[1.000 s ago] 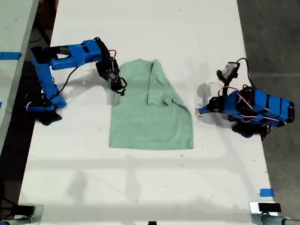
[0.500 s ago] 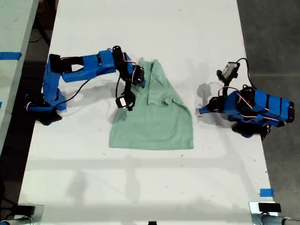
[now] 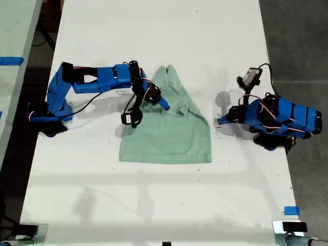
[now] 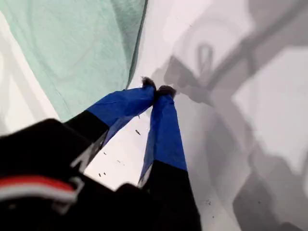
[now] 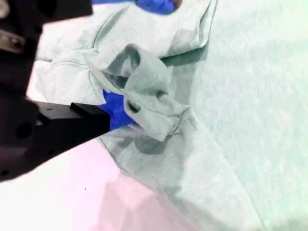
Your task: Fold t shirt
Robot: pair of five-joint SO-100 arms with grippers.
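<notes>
The pale mint-green t shirt [image 3: 171, 136] lies partly folded on the white table [image 3: 154, 205], mid-table in the exterior view. My second gripper [image 3: 163, 104] has reached in from the exterior view's left. It is open at a bunched fold of the t shirt [image 5: 149, 82], and a blue fingertip [image 5: 115, 113] shows under the cloth. My first gripper [image 3: 220, 122] rests on the table just off the shirt's edge at the exterior view's right. Its blue fingers [image 4: 163, 125] are shut on nothing, with the t shirt [image 4: 72, 43] edge just beyond the tips.
The first arm's folded body [image 3: 279, 120] sits at the table's edge on the exterior view's right, with a white cable plug [image 3: 249, 77] above it. Dark floor [image 3: 302, 41] lies past that edge. A second table with blue tape [image 3: 11, 61] stands at the exterior view's left.
My second gripper has swung from the shirt's edge at the exterior view's left toward the shirt's middle, carrying that side of the cloth over with it. The first arm has not moved.
</notes>
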